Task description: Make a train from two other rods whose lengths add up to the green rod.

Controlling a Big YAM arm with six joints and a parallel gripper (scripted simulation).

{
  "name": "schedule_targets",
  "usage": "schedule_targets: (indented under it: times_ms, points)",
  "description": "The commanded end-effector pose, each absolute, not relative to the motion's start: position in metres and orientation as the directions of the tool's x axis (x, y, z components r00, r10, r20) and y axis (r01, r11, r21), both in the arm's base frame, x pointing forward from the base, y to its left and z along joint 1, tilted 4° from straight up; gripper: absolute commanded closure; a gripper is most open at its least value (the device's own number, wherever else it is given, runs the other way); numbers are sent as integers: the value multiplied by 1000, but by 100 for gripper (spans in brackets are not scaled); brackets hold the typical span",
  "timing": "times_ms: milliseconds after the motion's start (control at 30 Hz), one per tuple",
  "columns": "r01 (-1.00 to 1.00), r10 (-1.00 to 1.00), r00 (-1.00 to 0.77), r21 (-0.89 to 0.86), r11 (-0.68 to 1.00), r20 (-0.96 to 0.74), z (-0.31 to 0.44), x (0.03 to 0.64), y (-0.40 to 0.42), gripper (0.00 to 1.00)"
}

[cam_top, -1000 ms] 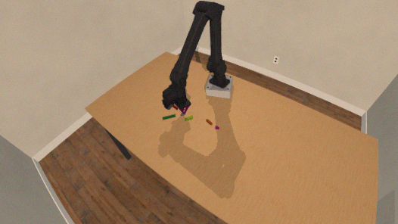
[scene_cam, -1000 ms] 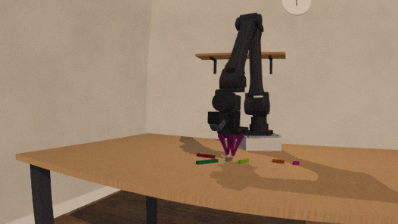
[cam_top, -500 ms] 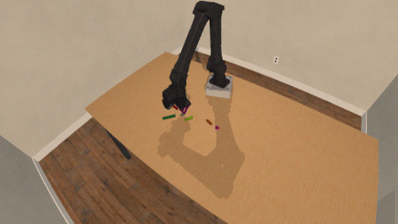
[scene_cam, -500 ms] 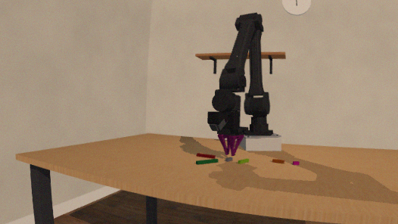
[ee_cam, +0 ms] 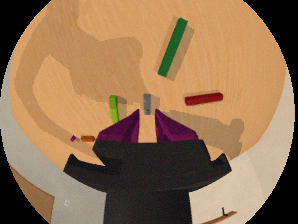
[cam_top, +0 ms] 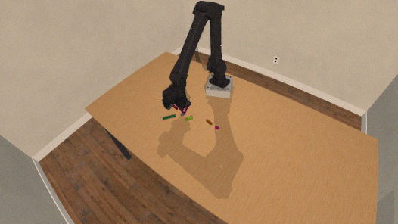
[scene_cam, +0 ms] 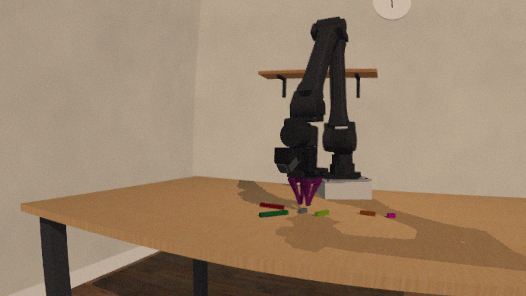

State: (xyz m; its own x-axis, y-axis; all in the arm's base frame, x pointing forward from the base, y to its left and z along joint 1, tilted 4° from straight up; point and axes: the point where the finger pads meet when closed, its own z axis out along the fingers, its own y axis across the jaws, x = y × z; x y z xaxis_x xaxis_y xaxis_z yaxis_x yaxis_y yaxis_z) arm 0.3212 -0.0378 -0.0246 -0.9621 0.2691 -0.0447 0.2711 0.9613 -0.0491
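Observation:
The green rod (cam_top: 169, 117) (scene_cam: 273, 213) (ee_cam: 173, 46) lies flat on the table. A red rod (cam_top: 175, 107) (scene_cam: 272, 205) (ee_cam: 202, 99) lies just behind it. A short grey rod (cam_top: 181, 114) (scene_cam: 302, 211) (ee_cam: 147, 103) lies on the table right under my fingertips. A lime rod (cam_top: 188, 118) (scene_cam: 321, 213) (ee_cam: 113, 108) lies close beside the grey one. An orange rod (cam_top: 209, 121) (scene_cam: 367, 213) (ee_cam: 88, 139) and a magenta rod (cam_top: 217, 127) (scene_cam: 391, 215) (ee_cam: 73, 139) lie further off. My gripper (cam_top: 184, 110) (scene_cam: 304, 202) (ee_cam: 147, 112) points down, a little above the grey rod, narrowly open and empty.
The arm's grey base (cam_top: 219, 88) (scene_cam: 347, 189) stands behind the rods. The table's left edge (cam_top: 113, 126) is not far from the green rod. A wall shelf (scene_cam: 270, 74) hangs behind the arm.

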Motion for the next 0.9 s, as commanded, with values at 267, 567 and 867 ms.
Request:
schedule_targets:
  times_ms: [267,567,867]
  points:
    - [274,270,-959,-46,961,-84,-15,341,-46,78]
    - [274,270,-959,-46,961,-84,-15,341,-46,78]
    - [273,270,-961,-49,961,-65,-20,335,-45,78]
